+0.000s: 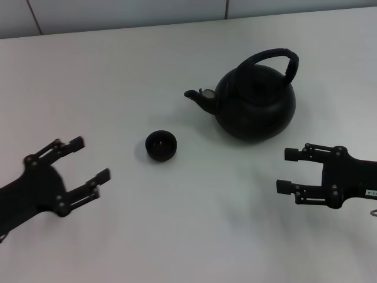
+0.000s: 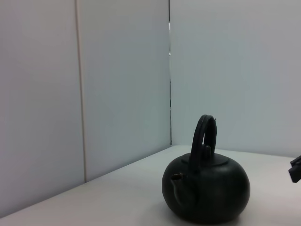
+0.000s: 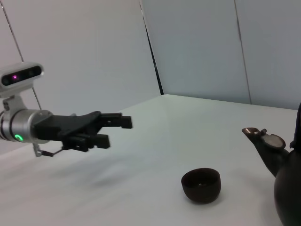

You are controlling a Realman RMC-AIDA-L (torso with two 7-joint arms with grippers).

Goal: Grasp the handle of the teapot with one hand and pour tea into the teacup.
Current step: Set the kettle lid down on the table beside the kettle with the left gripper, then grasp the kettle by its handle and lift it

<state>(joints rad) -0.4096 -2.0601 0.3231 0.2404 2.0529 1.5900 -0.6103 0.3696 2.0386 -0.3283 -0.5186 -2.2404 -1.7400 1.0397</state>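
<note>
The matte black teapot point(image 1: 255, 101) stands upright on the white table, right of centre, its spout pointing left. Its arched black handle point(image 1: 277, 58) stands over the top. The teapot also shows in the left wrist view point(image 2: 207, 190) and partly in the right wrist view point(image 3: 282, 179). The tiny black teacup point(image 1: 161, 145) sits left of the spout, also in the right wrist view point(image 3: 201, 184). My left gripper point(image 1: 88, 167) is open and empty at the near left. My right gripper point(image 1: 287, 171) is open and empty, near the teapot's front right.
The white table point(image 1: 177, 224) runs back to a pale panelled wall point(image 1: 118, 12). My left arm and gripper show in the right wrist view point(image 3: 113, 131). A tip of my right gripper shows at the edge of the left wrist view point(image 2: 296, 169).
</note>
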